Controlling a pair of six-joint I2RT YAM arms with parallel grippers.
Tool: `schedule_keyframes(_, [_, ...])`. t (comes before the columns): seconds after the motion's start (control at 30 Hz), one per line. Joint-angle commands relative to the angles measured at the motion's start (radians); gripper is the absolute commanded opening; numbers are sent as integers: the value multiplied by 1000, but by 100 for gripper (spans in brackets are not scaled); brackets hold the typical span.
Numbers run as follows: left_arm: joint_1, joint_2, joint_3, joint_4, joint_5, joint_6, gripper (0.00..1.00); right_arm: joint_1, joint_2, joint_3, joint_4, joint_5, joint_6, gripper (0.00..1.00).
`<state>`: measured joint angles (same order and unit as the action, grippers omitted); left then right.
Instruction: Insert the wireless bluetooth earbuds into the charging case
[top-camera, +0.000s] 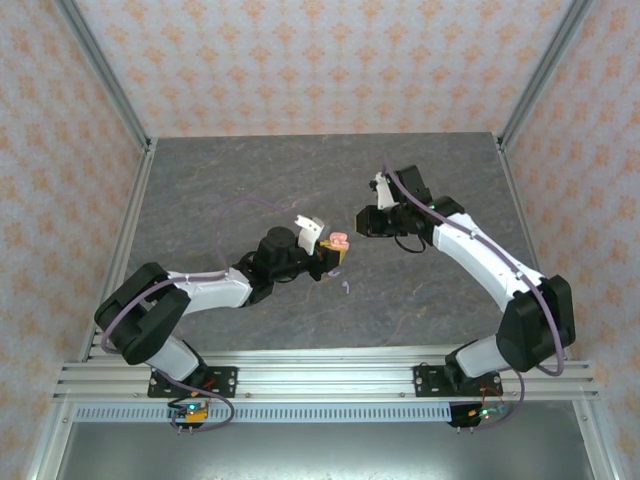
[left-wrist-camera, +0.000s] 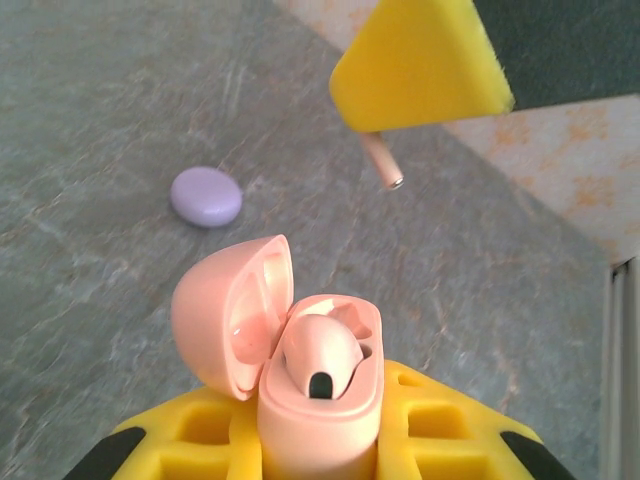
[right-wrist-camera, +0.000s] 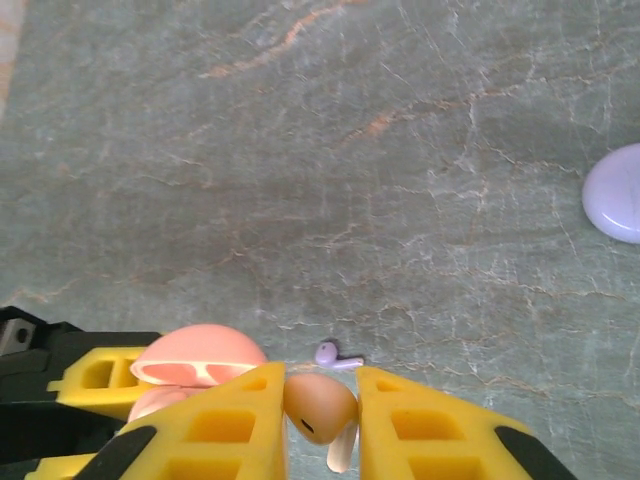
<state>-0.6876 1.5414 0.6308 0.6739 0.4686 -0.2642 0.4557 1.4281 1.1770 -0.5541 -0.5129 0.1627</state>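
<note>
**Pink earbud held beside the open pink case**

The right end effector (right-wrist-camera: 320, 380) is closed narrowly on a pink earbud (right-wrist-camera: 316, 402). The earbud is pinched between the two yellow padded fingers (right-wrist-camera: 225, 425), with its pale stem pointing down out of the grip. In the left wrist view the same stem (left-wrist-camera: 384, 166) is seen poking out below one yellow finger of the right end effector (left-wrist-camera: 420, 65), above and beyond the case and not touching it.

The left end effector (left-wrist-camera: 320, 425) is clamped around the base of the pink charging case (left-wrist-camera: 318, 430), which is held off the tabletop (left-wrist-camera: 90, 90). The lid (left-wrist-camera: 228, 318) is swung open to the left. A second pink earbud (left-wrist-camera: 318, 358) is seated in one well of the case, and the well beside it is mostly hidden behind that earbud.

In the overhead view the two end effectors (top-camera: 332, 255) (top-camera: 362, 222) are seen near each other over the middle of the tabletop, with the pink charging case (top-camera: 340, 241) between them.

One lilac earbud (right-wrist-camera: 335, 355) lies on the tabletop just beyond the right end effector's fingertips, and it is also seen from above (top-camera: 347, 287). A closed lilac case (left-wrist-camera: 206, 196) rests flat on the tabletop, well apart from the pink one, and is cut off at the right edge of the right wrist view (right-wrist-camera: 618, 195).
</note>
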Motion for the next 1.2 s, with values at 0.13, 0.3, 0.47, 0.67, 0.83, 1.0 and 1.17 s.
schedule_keyframes(0.13, [-16, 15, 25, 154, 39, -79, 2, 13, -75, 18, 44, -27, 30, 21])
schedule_keyframes(0.3, [-28, 27, 53, 166, 35, -103, 3, 23, -94, 27, 51, -17, 40, 21])
schedule_keyframes(0.47, [-46, 43, 88, 150, 20, -112, 2, 36, -103, 27, 66, -20, 49, 21])
schedule_keyframes(0.67, [-51, 49, 114, 139, -5, -127, 2, 40, -107, 24, 74, -24, 52, 21])
schedule_keyframes(0.83, [-50, 46, 124, 124, -16, -128, 2, 40, -115, 16, 77, -24, 53, 21])
schedule_keyframes(1.0, [-49, 46, 133, 110, -25, -133, 2, 40, -122, 11, 80, -29, 57, 21])
schedule_keyframes(1.17, [-50, 45, 142, 87, -34, -135, 2, 40, -129, 7, 77, -29, 54, 21])
